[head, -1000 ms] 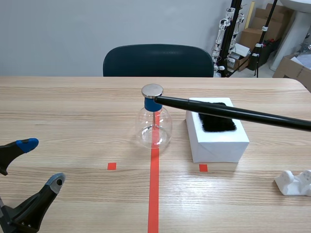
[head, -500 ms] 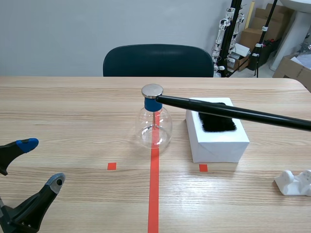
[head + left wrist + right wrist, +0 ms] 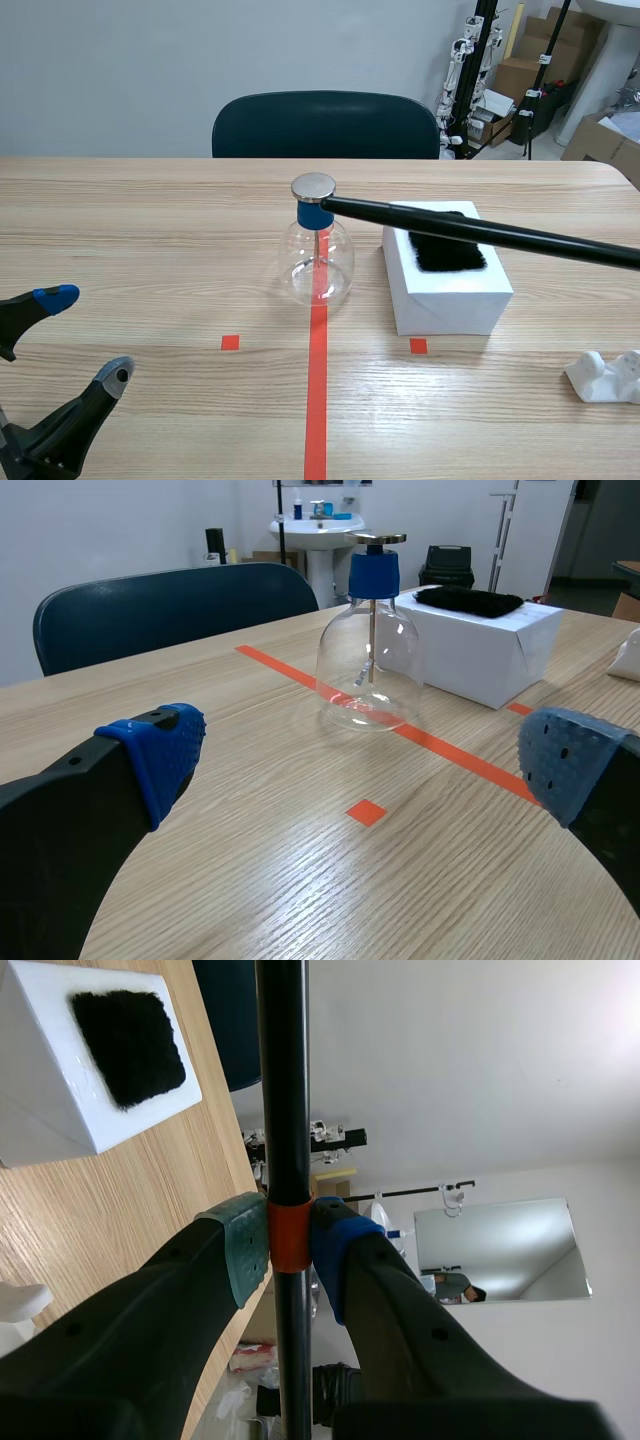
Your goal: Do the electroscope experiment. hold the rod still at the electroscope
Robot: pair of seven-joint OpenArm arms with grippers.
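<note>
The electroscope (image 3: 318, 250) is a clear glass flask with a blue stopper and a round metal plate on top, standing on the red tape line; in the left wrist view the electroscope (image 3: 368, 640) stands ahead of the open fingers. A long black rod (image 3: 480, 233) comes in from the right, its tip overlapping the blue stopper just under the plate in the scene view but not touching it. My right gripper (image 3: 288, 1240) is shut on the rod (image 3: 283, 1080) at its orange band; that gripper is outside the scene view. My left gripper (image 3: 85, 340) rests open at the near left, far from the flask.
A white box (image 3: 445, 270) with a black fur cloth (image 3: 447, 245) on top stands right of the flask, under the rod. A white lumpy object (image 3: 605, 376) lies at the near right. A dark chair (image 3: 325, 125) stands behind the table.
</note>
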